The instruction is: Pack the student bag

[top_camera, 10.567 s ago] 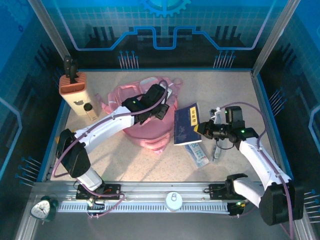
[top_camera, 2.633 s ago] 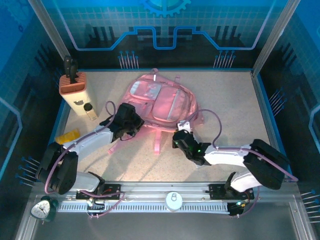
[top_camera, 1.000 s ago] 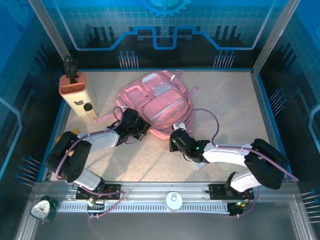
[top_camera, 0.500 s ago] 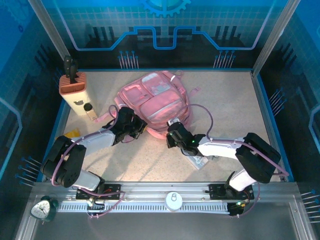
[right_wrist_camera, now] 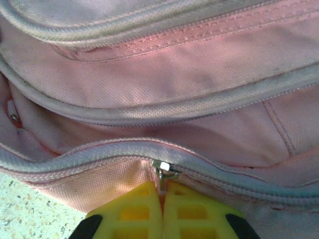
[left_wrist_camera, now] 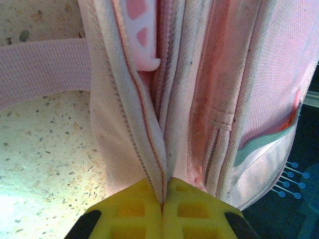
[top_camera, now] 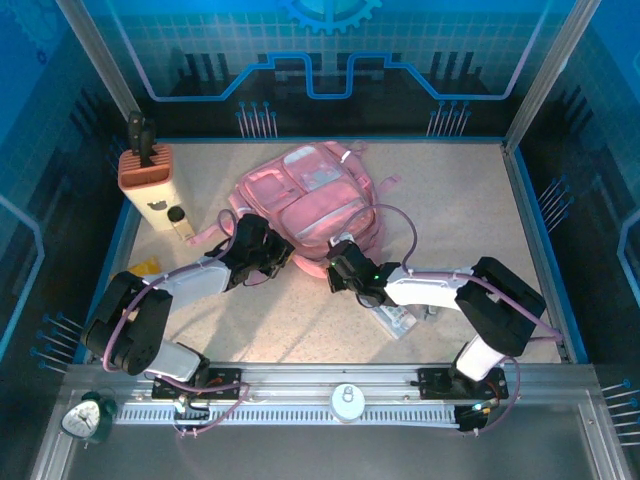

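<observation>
I see the left gripper (left_wrist_camera: 162, 203) clamped on a fold of the bag (top_camera: 322, 198) — right gripper (right_wrist_camera: 162, 193) pinching a zipper pull (right_wrist_camera: 161, 172).

A robotics lab test cell: a speckled desk (top_camera: 450, 200) is boxed in by aluminium frame posts (top_camera: 545, 75). Behind it stand blue wall panels (top_camera: 200, 60) printed with circuit lines and a gear emblem (top_camera: 330, 10). Along its near edge runs a slotted aluminium rail (top_camera: 300, 382), with robot arm bases (top_camera: 195, 378) bolted on.
</observation>
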You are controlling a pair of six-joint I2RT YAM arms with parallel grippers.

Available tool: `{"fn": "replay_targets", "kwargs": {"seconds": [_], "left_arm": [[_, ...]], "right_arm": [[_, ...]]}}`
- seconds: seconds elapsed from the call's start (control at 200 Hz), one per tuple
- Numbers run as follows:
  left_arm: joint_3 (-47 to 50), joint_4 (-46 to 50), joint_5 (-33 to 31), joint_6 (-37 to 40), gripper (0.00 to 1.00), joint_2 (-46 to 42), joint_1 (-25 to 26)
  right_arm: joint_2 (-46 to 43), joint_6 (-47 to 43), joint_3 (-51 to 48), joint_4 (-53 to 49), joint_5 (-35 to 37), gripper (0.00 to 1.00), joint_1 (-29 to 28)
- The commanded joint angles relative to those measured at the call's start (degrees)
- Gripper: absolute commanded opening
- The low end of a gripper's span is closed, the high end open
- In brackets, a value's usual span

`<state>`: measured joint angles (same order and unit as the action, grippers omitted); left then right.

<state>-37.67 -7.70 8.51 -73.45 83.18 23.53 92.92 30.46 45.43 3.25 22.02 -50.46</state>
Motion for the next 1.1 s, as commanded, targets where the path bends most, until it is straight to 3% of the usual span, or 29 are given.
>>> {"fn": "replay_targets", "kwargs": {"seconds": [0.0,0.195,0.435,0.56,0.675,0.775,0.876,0.981,1.096], "left_arm": [[-3.5,0.3,0.2,3.5,0.00,-2.6,0.3],[-5.4,6.9,-0.4,8.4,0.00,-6.0,-4.9],[-11.6,13.7,4.5,16.2,0.00,-5.5,-15.5],[-18.1,16.0,6.7,20.2,0.00,-0.6,-17.5],[-24.4,18.0,7.6,24.5,0.00,4.8,-18.2],[-28.2,20.2,9.2,27.8,0.10,8.2,-19.1],[-29.0,24.7,8.0,30.9,0.26,7.3,-19.4],[-22.2,25.1,6.1,29.3,0.50,1.5,-19.4],[-11.5,20.4,8.6,23.0,0.56,-5.7,-17.6]], "right_arm": [[-1.6,1.6,-0.6,-3.1,1.6,0.00,0.4],[-8.4,1.4,-3.4,-11.0,8.6,0.00,1.5],[-14.5,-4.7,-5.4,-15.6,4.5,0.00,10.9],[-15.3,-7.9,-4.8,-13.8,-1.1,0.00,8.2],[-12.3,-6.0,-1.5,-14.0,-4.4,0.00,1.6],[-8.5,-2.6,0.6,-7.7,-10.4,0.00,-2.7],[-3.1,-1.1,4.5,-5.6,-9.7,0.00,-4.6],[-0.8,-1.8,6.6,-4.8,-8.9,0.00,-4.7],[-0.6,-2.0,6.3,-5.2,-7.9,0.00,-4.7]]}}
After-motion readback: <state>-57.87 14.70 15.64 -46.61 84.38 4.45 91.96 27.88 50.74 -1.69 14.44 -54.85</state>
